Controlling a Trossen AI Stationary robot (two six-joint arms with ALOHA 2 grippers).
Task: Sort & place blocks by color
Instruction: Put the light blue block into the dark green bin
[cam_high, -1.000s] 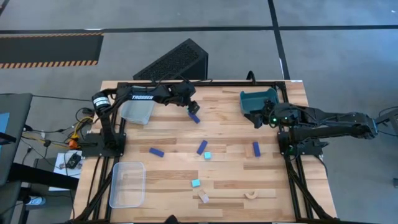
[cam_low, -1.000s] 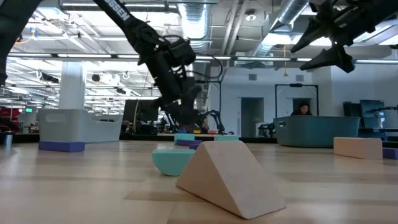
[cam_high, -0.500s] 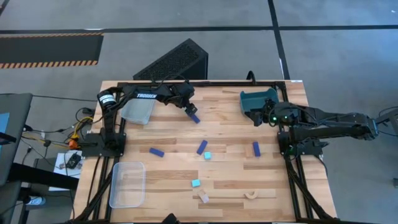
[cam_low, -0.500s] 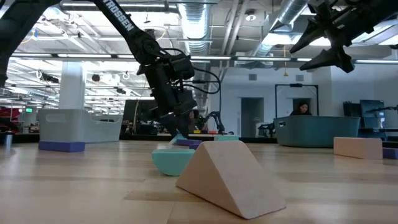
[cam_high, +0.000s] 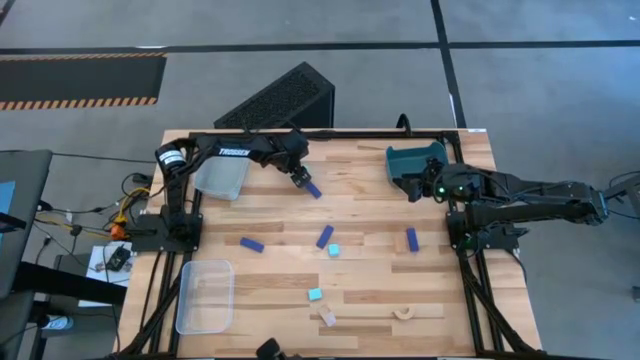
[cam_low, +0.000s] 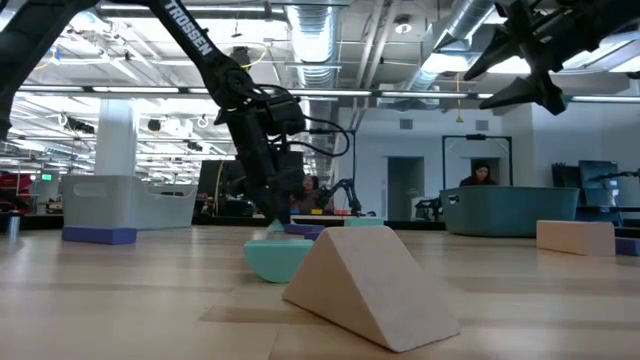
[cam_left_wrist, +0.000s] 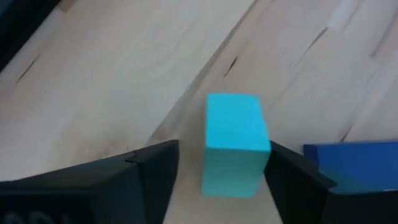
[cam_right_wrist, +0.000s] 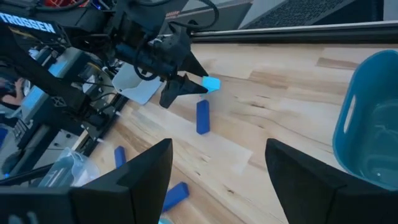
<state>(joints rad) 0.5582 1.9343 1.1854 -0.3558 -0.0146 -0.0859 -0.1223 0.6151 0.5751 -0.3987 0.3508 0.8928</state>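
Visibly, teal bin (cam_high: 414, 160) — no blocks seen inside; clear bin (cam_high: 204, 295) likewise.

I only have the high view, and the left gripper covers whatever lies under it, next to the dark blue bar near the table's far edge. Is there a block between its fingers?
Observer: Yes. The left wrist view shows a light cyan cube between the fingers of the left gripper, right beside the dark blue oblong bar.
Operator: Is it clamped?
Observer: Not from what I see. A strip of bare wooden table shows between one finger and the cube.
Operator: How high is the other arm?
Observer: The low view shows the right gripper well above the table, with its fingers spread open.
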